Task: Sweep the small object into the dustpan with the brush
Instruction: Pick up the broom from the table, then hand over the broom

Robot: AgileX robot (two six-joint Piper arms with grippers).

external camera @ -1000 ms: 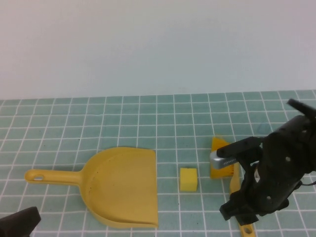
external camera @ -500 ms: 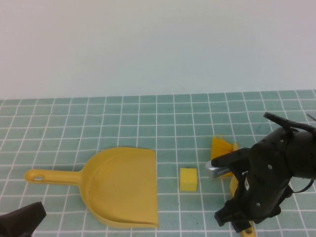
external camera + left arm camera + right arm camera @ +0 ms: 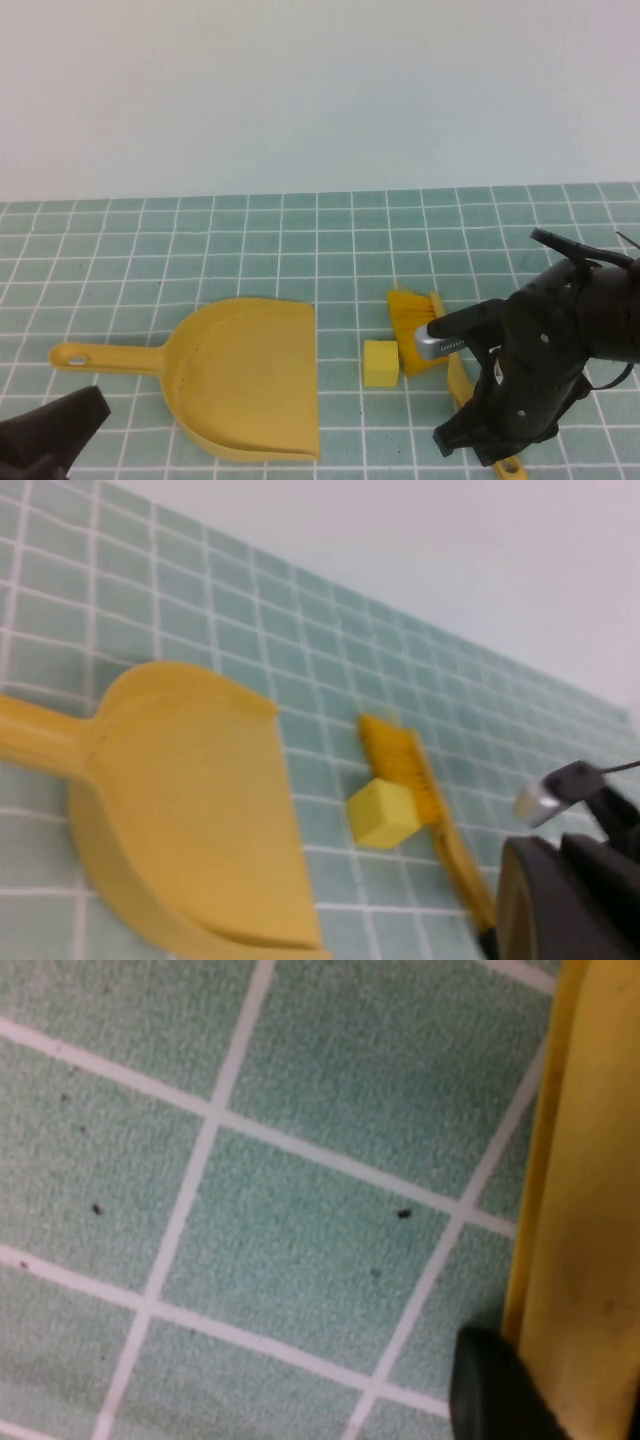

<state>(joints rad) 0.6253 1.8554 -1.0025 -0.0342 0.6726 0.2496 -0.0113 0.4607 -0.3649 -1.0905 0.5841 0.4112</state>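
The small pale-yellow cube [image 3: 381,363] lies on the tiled surface, just right of the yellow dustpan's [image 3: 250,375] straight edge. The brush [image 3: 415,320] rests with its bright-yellow bristles against the cube's right side, and its handle runs back under my right arm. My right gripper [image 3: 488,440] is shut on the brush handle [image 3: 590,1210], with one dark finger [image 3: 495,1390] pressed beside it. My left gripper [image 3: 55,440] is a dark shape at the front left, near the dustpan handle. The left wrist view shows the dustpan [image 3: 190,800], cube [image 3: 382,813] and brush [image 3: 410,770].
The green tiled surface [image 3: 300,240] runs back to a pale wall. The dustpan's slim handle [image 3: 100,357] points left. My left gripper [image 3: 570,880] fills the corner of the left wrist view.
The brush head has swung left from about a tile away to rest against the cube. My right arm lowered slightly. My left gripper has come further into view.
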